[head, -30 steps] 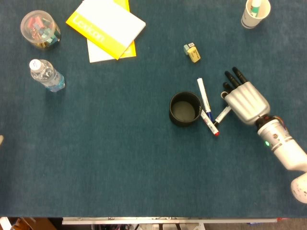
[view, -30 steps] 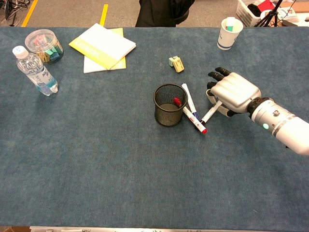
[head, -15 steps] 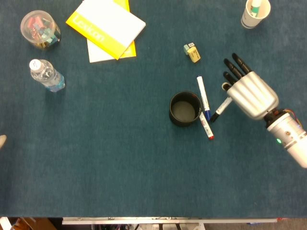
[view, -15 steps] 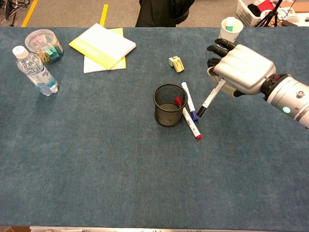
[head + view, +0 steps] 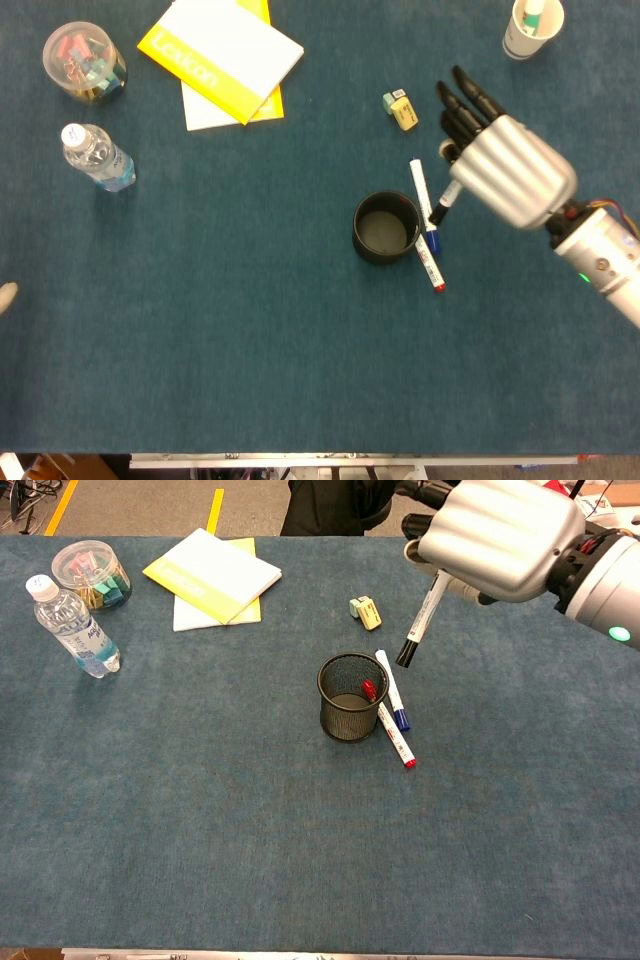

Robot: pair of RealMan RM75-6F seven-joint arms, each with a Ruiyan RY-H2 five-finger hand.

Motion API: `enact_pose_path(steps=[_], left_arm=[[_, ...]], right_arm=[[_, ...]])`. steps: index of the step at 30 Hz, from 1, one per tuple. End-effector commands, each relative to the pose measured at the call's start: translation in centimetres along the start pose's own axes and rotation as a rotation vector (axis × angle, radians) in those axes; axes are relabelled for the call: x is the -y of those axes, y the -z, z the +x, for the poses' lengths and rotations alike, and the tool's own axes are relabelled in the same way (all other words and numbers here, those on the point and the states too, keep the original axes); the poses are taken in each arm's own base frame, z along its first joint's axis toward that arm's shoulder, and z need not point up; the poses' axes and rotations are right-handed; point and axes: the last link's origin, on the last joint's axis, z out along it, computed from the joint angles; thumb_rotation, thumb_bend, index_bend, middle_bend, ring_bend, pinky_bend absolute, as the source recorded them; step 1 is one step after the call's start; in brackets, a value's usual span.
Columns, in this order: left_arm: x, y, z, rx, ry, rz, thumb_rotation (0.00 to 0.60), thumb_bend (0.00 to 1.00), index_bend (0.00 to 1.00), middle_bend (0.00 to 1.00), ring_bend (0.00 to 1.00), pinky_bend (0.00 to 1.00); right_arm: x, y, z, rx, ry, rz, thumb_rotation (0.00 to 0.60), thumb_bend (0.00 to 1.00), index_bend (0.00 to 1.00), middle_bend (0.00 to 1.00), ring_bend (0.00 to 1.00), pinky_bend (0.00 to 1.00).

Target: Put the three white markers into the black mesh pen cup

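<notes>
The right robot hand (image 5: 500,535) grips a black-capped white marker (image 5: 419,625), raised off the blue worktop (image 5: 250,820). Below-left of it stands the round black mesh pen cup (image 5: 351,697), interior unclear. Two white markers, blue-capped (image 5: 391,690) and red-capped (image 5: 396,735), lie beside it.

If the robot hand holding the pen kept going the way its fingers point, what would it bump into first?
Probably nothing soon. The right robot hand points up-left, past the small yellow eraser; it is raised well above the table, so depth is uncertain.
</notes>
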Motion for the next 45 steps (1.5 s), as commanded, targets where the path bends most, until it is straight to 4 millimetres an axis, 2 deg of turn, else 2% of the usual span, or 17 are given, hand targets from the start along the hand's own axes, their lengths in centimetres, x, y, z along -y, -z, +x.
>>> enact_pose_path(steps=[1, 12, 20, 23, 26, 31, 33, 38, 42, 45], left_arm=[[0.1, 0.0, 0.1, -0.004, 0.002, 0.004, 0.600, 0.15, 0.20, 0.18, 0.17, 0.14], [0.8, 0.5, 0.0, -0.010, 0.012, 0.026, 0.600, 0.15, 0.20, 0.18, 0.17, 0.14], [1.3, 0.9, 0.2, -0.015, 0.015, 0.039, 0.600, 0.15, 0.20, 0.18, 0.17, 0.14], [1.5, 1.0, 0.3, -0.016, 0.014, 0.042, 0.600, 0.15, 0.20, 0.18, 0.17, 0.14], [1.5, 1.0, 0.3, -0.018, 0.014, 0.044, 0.600, 0.15, 0.20, 0.18, 0.17, 0.14], [1.4, 1.0, 0.3, -0.015, 0.014, 0.038, 0.600, 0.15, 0.20, 0.18, 0.17, 0.14], [1.3, 0.9, 0.3, -0.016, 0.015, 0.035, 0.600, 0.15, 0.20, 0.18, 0.17, 0.14], [1.3, 0.9, 0.4, -0.015, 0.013, 0.036, 0.600, 0.15, 0.20, 0.18, 0.17, 0.14], [1.4, 0.9, 0.4, -0.015, 0.012, 0.039, 0.600, 0.15, 0.20, 0.18, 0.17, 0.14], [1.2, 0.8, 0.3, -0.013, 0.011, 0.032, 0.600, 0.15, 0.20, 0.18, 0.17, 0.14]], right_arm=[[0.9, -1.4, 1.0, -0.005, 0.042, 0.037, 0.600, 0.35, 0.55, 0.34, 0.08, 0.00], [4.8, -4.9, 1.9, -0.021, 0.168, 0.127, 0.600, 0.35, 0.55, 0.34, 0.08, 0.00], [7.7, -5.9, 1.7, -0.030, 0.229, 0.176, 0.600, 0.35, 0.54, 0.34, 0.08, 0.00], [8.4, -5.8, 1.6, -0.032, 0.234, 0.186, 0.600, 0.32, 0.48, 0.33, 0.08, 0.00], [8.7, -5.5, 1.5, -0.034, 0.222, 0.177, 0.600, 0.22, 0.35, 0.29, 0.08, 0.00], [8.2, -4.7, 1.4, -0.039, 0.167, 0.140, 0.600, 0.06, 0.17, 0.26, 0.05, 0.00], [7.7, -4.3, 1.4, -0.041, 0.141, 0.123, 0.600, 0.04, 0.15, 0.26, 0.05, 0.00], [5.5, -3.4, 0.6, 0.004, -0.037, 0.048, 0.600, 0.04, 0.17, 0.26, 0.05, 0.00], [3.2, -2.5, -1.2, 0.050, -0.147, -0.012, 0.600, 0.05, 0.26, 0.27, 0.05, 0.00], [2.4, -2.0, -2.8, 0.089, -0.177, -0.032, 0.600, 0.05, 0.29, 0.27, 0.05, 0.00]])
